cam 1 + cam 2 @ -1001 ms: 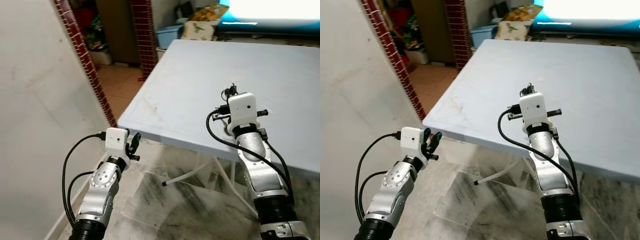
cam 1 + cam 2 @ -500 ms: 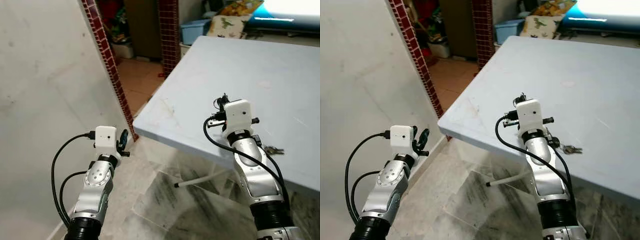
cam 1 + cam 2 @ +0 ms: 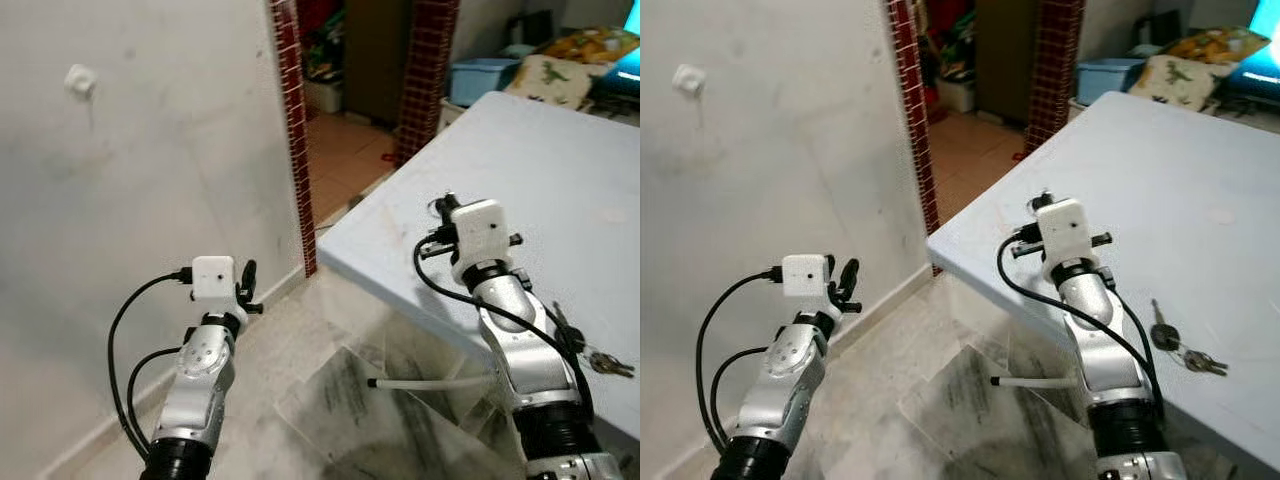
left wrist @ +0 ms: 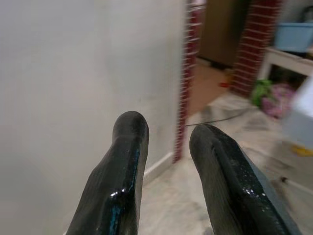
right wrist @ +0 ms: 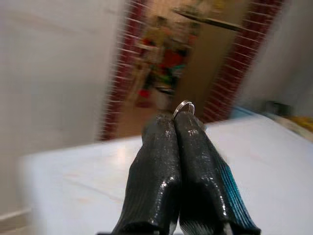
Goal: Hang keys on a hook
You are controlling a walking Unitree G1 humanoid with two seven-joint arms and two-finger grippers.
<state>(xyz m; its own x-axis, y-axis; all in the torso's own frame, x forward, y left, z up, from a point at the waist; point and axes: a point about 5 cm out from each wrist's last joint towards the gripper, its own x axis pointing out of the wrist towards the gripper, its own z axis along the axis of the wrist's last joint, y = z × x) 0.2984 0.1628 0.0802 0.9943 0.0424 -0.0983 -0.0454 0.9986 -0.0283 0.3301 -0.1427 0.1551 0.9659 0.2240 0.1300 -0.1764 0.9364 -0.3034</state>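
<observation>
Keys point(image 3: 1180, 345) lie flat on the pale desk point(image 3: 560, 160), near its front edge and just beside the right forearm. Hook point(image 3: 80, 80), a small white fitting, sits high on the grey wall, well apart from both arms and from the desk.

Right gripper point(image 5: 175, 120) is raised over the desk near its corner. Its jaws are pressed together, with a thin metal ring point(image 5: 183, 106) pinched at the very tips. Left gripper point(image 4: 168, 132) hangs low beside the wall, over the marble floor, jaws apart and empty.

Risks, as I judge them:
- The hold on the ring is shallow, at the tips only. A jolt while walking or reaching could let it slip out.
- The hook is small and high. A slightly off approach would brush the wall and miss it.
- If the bunch on the desk is the one meant for hanging, it is being left behind.

Unclear: whether anything hangs from the ring, since the fingers hide what is below it. The right wrist view is blurred. The hook's shape is too small to make out.
</observation>
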